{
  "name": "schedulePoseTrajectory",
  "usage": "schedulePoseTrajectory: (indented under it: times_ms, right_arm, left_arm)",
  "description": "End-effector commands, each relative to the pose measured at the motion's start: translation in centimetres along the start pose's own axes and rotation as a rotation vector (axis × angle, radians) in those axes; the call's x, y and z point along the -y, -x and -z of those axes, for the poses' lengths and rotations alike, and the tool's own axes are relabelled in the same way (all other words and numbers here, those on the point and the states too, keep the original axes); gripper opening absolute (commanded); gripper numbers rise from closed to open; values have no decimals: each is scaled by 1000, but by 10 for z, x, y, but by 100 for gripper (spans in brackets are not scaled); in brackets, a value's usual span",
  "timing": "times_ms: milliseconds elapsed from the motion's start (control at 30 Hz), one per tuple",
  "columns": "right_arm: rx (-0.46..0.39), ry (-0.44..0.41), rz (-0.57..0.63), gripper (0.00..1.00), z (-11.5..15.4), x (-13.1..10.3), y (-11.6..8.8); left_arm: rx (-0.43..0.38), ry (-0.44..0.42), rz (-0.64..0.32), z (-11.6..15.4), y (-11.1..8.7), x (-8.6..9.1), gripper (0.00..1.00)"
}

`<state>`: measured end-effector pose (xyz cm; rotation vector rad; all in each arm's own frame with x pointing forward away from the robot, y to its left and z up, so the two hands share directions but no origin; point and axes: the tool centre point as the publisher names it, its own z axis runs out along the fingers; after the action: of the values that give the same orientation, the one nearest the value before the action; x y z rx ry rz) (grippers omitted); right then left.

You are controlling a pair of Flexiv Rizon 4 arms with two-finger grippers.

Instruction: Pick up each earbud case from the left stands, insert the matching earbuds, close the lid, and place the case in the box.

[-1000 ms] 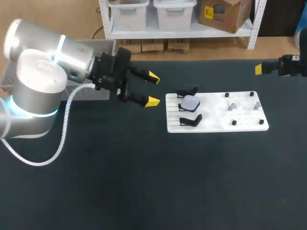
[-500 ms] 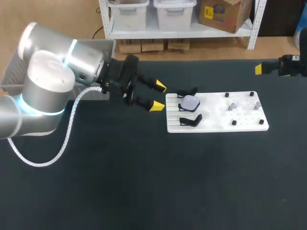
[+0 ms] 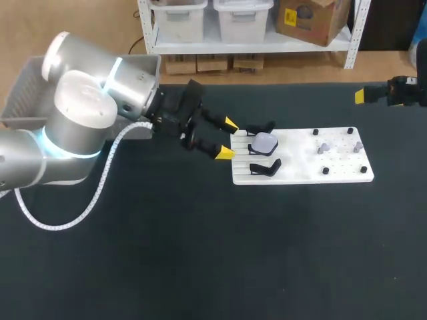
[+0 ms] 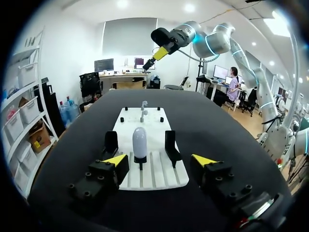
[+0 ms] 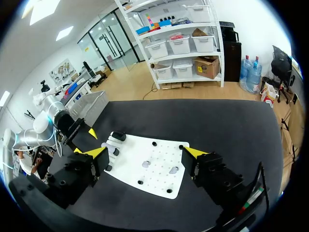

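The left gripper [image 3: 228, 139] has moved closer to the white grooved board [image 3: 300, 171], jaws wide, empty, facing the smooth rounded case [image 3: 265, 143]. The right gripper [image 5: 145, 153] gapes empty too.

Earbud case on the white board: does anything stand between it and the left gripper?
Nothing visible does. In the left wrist view the earbud case stands straight ahead of the open left gripper, with bare white board between them. The two black stands flank the case, beside the path rather than across it.
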<state>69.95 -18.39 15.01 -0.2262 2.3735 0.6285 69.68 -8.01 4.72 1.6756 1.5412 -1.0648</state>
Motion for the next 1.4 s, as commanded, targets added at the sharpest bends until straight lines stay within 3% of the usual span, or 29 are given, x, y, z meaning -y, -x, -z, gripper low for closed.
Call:
schedulePoseTrajectory:
  times_ms: [33, 67, 133, 533, 867, 967, 1400]
  right_arm:
    - [0, 3, 1, 100, 0, 1, 0]
    - [0, 3, 1, 100, 0, 1, 0]
    - [0, 3, 1, 100, 0, 1, 0]
    - [0, 3, 1, 100, 0, 1, 0]
    - [0, 3, 1, 100, 0, 1, 0]
    - [0, 3, 1, 100, 0, 1, 0]
    - [0, 3, 1, 100, 0, 1, 0]
  left_arm:
    - [-8, -36, -3, -9, 2, -14, 76]
    - [-12, -39, -8, -10, 3, -15, 70]
    - [-13, -47, -10, -12, 3, -16, 67]
    - [-5, -54, -3, -22, -3, -16, 74]
    - [29, -45, 2, -31, -6, -16, 64]
    - [34, -50, 5, -35, -8, -15, 53]
    - [29, -41, 7, -41, -7, -23, 50]
